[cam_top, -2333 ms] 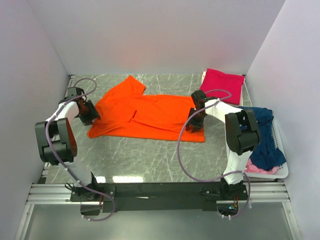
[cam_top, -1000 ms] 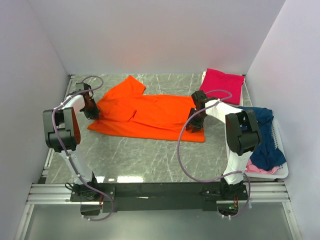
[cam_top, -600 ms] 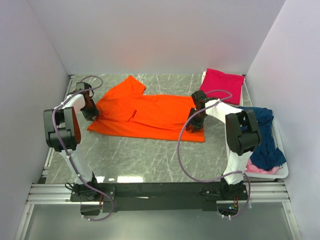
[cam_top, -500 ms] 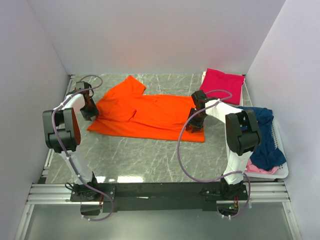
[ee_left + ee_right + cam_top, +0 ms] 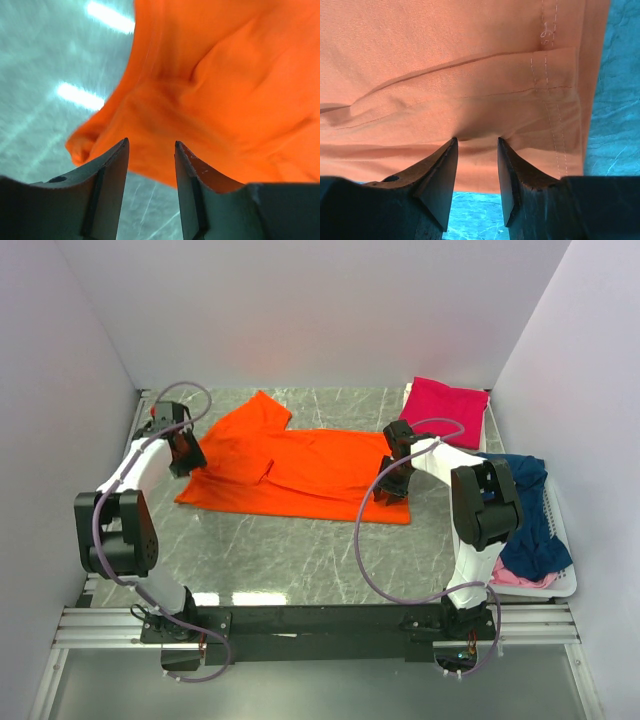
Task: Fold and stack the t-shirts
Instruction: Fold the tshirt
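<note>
A bright orange t-shirt (image 5: 300,465) lies spread flat on the marble table. My left gripper (image 5: 190,462) is open at its left sleeve edge; in the left wrist view (image 5: 151,145) the rumpled orange cloth (image 5: 225,90) lies just beyond the fingertips. My right gripper (image 5: 390,490) is open over the shirt's right hem, and in the right wrist view (image 5: 476,141) its tips are on the cloth left of the stitched hem (image 5: 520,90). A folded magenta-pink t-shirt (image 5: 447,398) lies at the back right. A navy t-shirt (image 5: 525,520) and a pale pink one (image 5: 520,578) lie heaped in the basket.
A white plastic basket (image 5: 562,585) stands at the right edge of the table, near the right arm's base. White walls enclose the table on the left, back and right. Bare marble shows in front of the orange shirt (image 5: 290,550).
The left arm's elbow has swung down toward the near edge, and its gripper has shifted slightly along the shirt's left sleeve. The right arm and the shirts have not moved.
</note>
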